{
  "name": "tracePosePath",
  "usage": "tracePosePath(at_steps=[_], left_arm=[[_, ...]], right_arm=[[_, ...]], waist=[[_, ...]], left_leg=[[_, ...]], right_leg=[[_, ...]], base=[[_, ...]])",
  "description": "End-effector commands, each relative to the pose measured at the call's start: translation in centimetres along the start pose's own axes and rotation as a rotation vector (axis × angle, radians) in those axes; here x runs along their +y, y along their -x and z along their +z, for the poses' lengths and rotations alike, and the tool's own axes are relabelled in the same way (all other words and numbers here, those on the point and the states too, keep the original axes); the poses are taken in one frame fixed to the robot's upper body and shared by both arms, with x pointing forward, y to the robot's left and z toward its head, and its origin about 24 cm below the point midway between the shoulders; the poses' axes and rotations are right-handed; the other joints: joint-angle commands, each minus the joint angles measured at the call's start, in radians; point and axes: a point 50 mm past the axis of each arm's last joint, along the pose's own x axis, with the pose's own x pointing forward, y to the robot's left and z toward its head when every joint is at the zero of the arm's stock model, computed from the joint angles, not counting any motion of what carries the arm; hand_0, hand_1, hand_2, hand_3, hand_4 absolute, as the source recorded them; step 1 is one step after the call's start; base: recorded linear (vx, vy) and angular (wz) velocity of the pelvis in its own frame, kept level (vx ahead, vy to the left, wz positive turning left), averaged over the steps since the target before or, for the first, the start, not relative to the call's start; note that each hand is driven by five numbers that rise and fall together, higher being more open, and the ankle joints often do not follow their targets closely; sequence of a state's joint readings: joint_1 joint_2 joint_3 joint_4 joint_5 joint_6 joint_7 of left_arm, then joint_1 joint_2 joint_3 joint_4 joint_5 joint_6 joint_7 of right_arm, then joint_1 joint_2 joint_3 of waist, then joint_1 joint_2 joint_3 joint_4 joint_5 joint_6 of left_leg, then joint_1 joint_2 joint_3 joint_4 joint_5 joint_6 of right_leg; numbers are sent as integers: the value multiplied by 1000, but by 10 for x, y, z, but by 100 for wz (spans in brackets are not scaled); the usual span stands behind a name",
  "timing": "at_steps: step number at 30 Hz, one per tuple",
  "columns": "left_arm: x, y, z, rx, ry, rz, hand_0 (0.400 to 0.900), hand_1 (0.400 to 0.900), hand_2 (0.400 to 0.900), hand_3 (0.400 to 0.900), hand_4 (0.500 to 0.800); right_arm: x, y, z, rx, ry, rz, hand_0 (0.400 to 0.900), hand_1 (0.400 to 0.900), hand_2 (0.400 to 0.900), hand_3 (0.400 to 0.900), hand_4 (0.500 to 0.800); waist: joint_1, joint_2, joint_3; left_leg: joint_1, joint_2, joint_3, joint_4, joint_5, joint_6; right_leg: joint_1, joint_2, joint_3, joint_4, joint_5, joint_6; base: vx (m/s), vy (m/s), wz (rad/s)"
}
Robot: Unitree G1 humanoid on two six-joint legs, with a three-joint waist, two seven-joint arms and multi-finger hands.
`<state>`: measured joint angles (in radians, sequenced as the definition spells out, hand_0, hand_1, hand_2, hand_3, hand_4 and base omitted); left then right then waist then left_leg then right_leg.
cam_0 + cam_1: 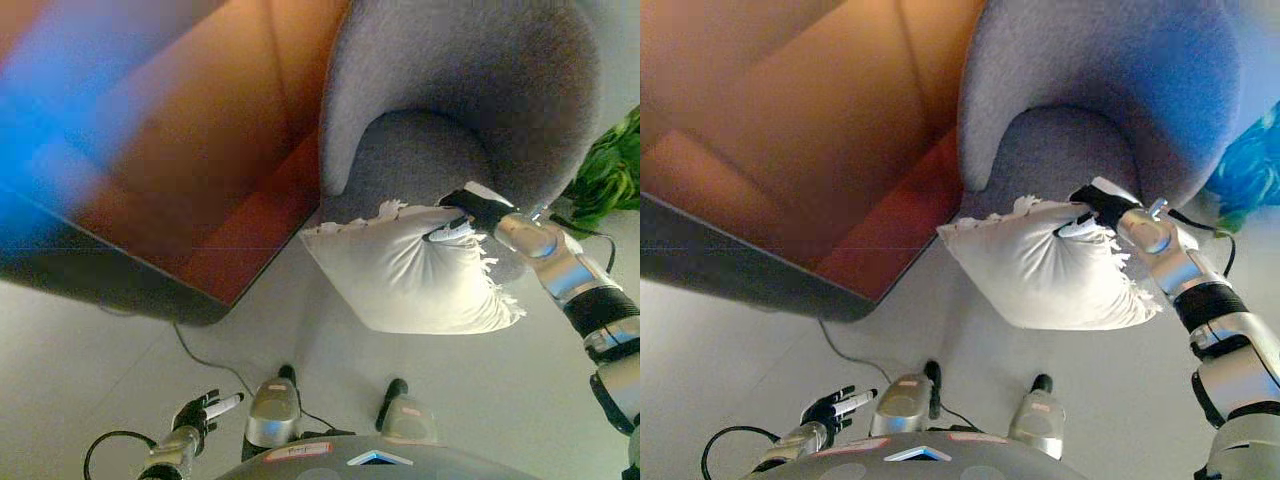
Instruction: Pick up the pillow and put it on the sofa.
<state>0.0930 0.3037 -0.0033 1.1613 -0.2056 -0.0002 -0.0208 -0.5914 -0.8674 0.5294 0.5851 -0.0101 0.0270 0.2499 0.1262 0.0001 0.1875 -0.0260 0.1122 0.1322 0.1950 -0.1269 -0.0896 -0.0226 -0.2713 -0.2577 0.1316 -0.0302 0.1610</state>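
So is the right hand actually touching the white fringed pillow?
Touching. In the left eye view the right hand has its dark fingers curled into the top edge of the white fringed pillow, and the fabric is puckered there.

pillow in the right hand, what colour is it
White pillow, frayed edges; clearest in the left eye view.

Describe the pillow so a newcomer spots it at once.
Find the grey sofa at the upper right. At its seat's front edge hangs the pillow, gripped by the right hand. It is the only white thing there, with frayed fringe edges.
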Motion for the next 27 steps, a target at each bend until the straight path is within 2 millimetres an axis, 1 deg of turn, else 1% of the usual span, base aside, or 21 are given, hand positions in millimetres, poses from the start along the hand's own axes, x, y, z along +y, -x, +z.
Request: tracePosePath(at_steps=[1, 4, 6, 7, 8, 10, 13, 14, 17, 19, 20, 22, 25, 26, 27], left_arm=[[52, 11, -24, 83, -102, 136, 900, 900, 900, 900, 800], [52, 11, -28, 94, -106, 136, 900, 900, 900, 900, 800], [45, 9, -24, 107, -113, 137, 900, 900, 900, 900, 800], [42, 8, -20, 117, -124, 143, 900, 900, 900, 900, 800], [41, 7, -18, 127, -131, 151, 900, 900, 900, 900, 800], [39, 6, -15, 142, -145, 162, 900, 900, 900, 900, 800], [37, 4, -13, 163, -149, 175, 900, 900, 900, 900, 800], [36, 4, -12, 179, -155, 183, 900, 900, 900, 900, 800], [36, 3, -11, 202, -169, 203, 900, 900, 900, 900, 800], [36, 2, -6, 212, -178, 215, 900, 900, 900, 900, 800], [36, 1, -2, 209, -183, 215, 900, 900, 900, 900, 800], [30, -2, 13, 182, -181, 207, 900, 900, 900, 900, 800], [17, -6, 44, 101, -162, 176, 900, 900, 900, 900, 800], [13, -7, 53, 76, -157, 165, 900, 900, 900, 900, 800], [9, -7, 56, 69, -154, 162, 900, 900, 900, 900, 800]], right_arm=[[-96, 30, 68, -356, -43, -338, 400, 400, 400, 400, 500], [-119, 40, 71, -375, -76, -404, 400, 400, 400, 400, 500], [-134, 44, 75, -367, -101, -426, 400, 400, 400, 400, 500], [-145, 48, 76, -350, -122, -440, 400, 400, 400, 400, 500], [-155, 51, 75, -339, -151, -448, 400, 400, 400, 400, 500], [-166, 54, 69, -318, -211, -449, 400, 400, 400, 400, 500], [-167, 53, 59, -289, -269, -430, 400, 400, 400, 400, 500], [-166, 49, 53, -265, -296, -417, 400, 400, 400, 400, 500], [-165, 44, 43, -213, -327, -400, 400, 400, 400, 400, 500], [-165, 40, 33, -152, -353, -389, 400, 400, 400, 400, 500], [-166, 38, 31, -125, -360, -390, 400, 400, 400, 400, 500], [-170, 35, 31, -73, -382, -402, 400, 400, 400, 400, 500], [-187, 39, 42, -59, -392, -486, 400, 400, 400, 400, 500], [-196, 45, 45, -42, -363, -561, 400, 400, 400, 400, 500], [-204, 52, 38, 62, -314, -659, 608, 608, 608, 608, 625]], waist=[[18, -40, -97], [20, -42, -113], [27, -43, -125], [32, -47, -137], [33, -53, -147], [30, -59, -157], [24, -64, -165], [25, -65, -165], [32, -62, -163], [39, -58, -155], [44, -55, -150], [57, -48, -135], [75, -25, -80], [82, -16, -61], [85, -8, -48]], left_leg=[[38, 21, 3, -52, 74, 1], [65, 24, 6, -91, 81, -1], [83, 20, 5, -117, 88, -3], [90, 18, 2, -134, 92, -3], [97, 18, 4, -144, 92, -2], [105, 18, 5, -153, 90, -1], [114, 21, 8, -160, 90, -2], [116, 22, 6, -162, 90, -1], [110, 27, -5, -159, 93, -5], [99, 33, -16, -152, 96, -10], [87, 36, -24, -149, 99, -13], [46, 45, -44, -139, 106, -20], [-32, 54, -77, -143, 126, -27], [-57, 57, -89, -150, 135, -30], [-71, 58, -94, -155, 143, -30]], right_leg=[[26, -35, 12, -42, 71, 2], [50, -23, 6, -82, 84, 10], [68, -15, 5, -105, 94, 15], [76, -9, 2, -118, 99, 15], [81, -4, 1, -126, 100, 14], [86, 3, 5, -132, 99, 13], [90, 13, 10, -135, 98, 9], [93, 17, 11, -137, 96, 6], [92, 25, 13, -134, 88, -1], [87, 30, 13, -129, 80, -6], [80, 32, 16, -127, 78, -8], [47, 35, 21, -120, 72, -11], [-19, 43, 17, -118, 74, -15], [-37, 46, 13, -121, 76, -16], [-50, 49, 9, -124, 78, -16]], base=[[76, -61, -8], [87, -59, -12], [130, -74, -11], [157, -108, -5], [173, -128, -3], [146, -111, -1], [153, -119, -1], [150, -113, 1], [142, -102, 2], [126, -98, 9], [34, -94, 10], [-116, -112, 9], [-319, -134, 10], [-280, -126, 12], [-204, -105, 6]])
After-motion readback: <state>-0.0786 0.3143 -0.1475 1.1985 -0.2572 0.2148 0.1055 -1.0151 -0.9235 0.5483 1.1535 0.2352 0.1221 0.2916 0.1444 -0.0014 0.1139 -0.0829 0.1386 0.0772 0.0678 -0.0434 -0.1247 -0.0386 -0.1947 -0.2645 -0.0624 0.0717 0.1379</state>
